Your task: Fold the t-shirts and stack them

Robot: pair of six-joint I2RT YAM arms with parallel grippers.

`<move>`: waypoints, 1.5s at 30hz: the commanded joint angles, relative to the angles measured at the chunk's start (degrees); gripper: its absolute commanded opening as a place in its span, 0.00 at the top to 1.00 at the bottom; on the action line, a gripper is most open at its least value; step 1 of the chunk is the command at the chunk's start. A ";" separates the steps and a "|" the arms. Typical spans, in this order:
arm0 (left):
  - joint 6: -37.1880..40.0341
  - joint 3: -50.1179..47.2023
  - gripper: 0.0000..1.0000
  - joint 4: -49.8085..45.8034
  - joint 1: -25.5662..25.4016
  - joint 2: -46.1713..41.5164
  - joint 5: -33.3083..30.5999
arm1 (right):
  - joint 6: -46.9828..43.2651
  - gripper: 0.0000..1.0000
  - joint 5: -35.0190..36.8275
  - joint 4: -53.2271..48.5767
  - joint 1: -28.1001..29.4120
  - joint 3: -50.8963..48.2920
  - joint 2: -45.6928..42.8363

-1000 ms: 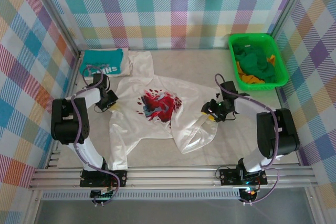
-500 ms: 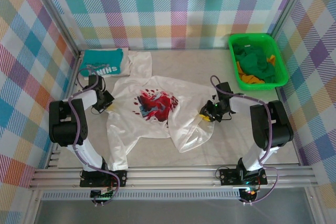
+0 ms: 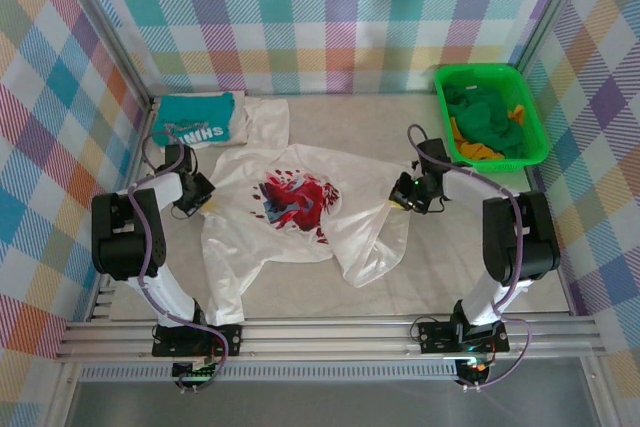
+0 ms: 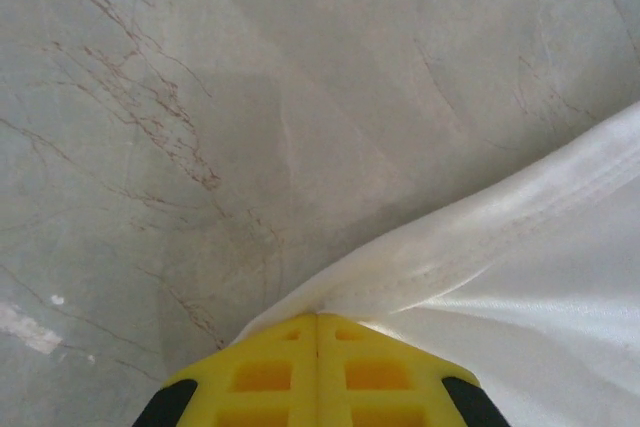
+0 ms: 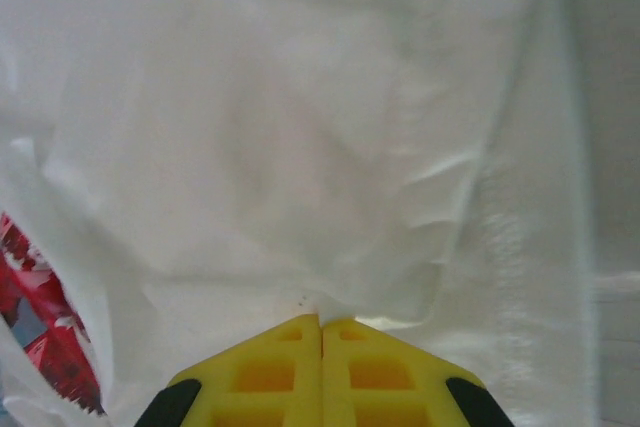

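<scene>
White block lettering is borne by the folded teal cloth t-shirt (image 3: pixel 197 119) at the far left corner of the pale table (image 3: pixel 460 247), seen upside down and not surely readable; the rumpled white cloth t-shirt (image 3: pixel 300 247) with a red-and-dark chest print (image 3: pixel 295 197) is spread mid-table; both arms are bent low beside it; its left edge is pinched by the left gripper (image 3: pixel 205 201) and its right edge by the right gripper (image 3: pixel 399 197), yellow fingers pressed flush together.

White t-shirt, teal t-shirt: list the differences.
The white t-shirt lies spread; the teal t-shirt sits folded far left. The white t-shirt has a red-and-dark print; the teal t-shirt, white lettering. Left gripper and right gripper pinch the white t-shirt, not the teal t-shirt. Both lie on the table.
</scene>
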 commanded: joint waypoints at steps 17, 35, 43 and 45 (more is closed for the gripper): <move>2.44 -0.65 1.00 -5.42 4.26 0.04 -0.36 | -7.44 1.00 4.62 -8.46 -10.04 7.15 -3.60; 4.13 -0.09 1.00 -6.44 4.20 0.08 2.22 | -8.81 0.62 5.67 -13.21 -10.54 23.86 9.80; 4.69 -0.66 1.00 -6.47 4.21 -0.13 2.75 | -8.13 0.57 4.79 -12.21 -9.06 29.89 19.48; 4.79 -0.27 1.00 -6.75 4.21 0.22 2.84 | -8.30 0.57 4.50 -12.63 -9.05 30.38 20.97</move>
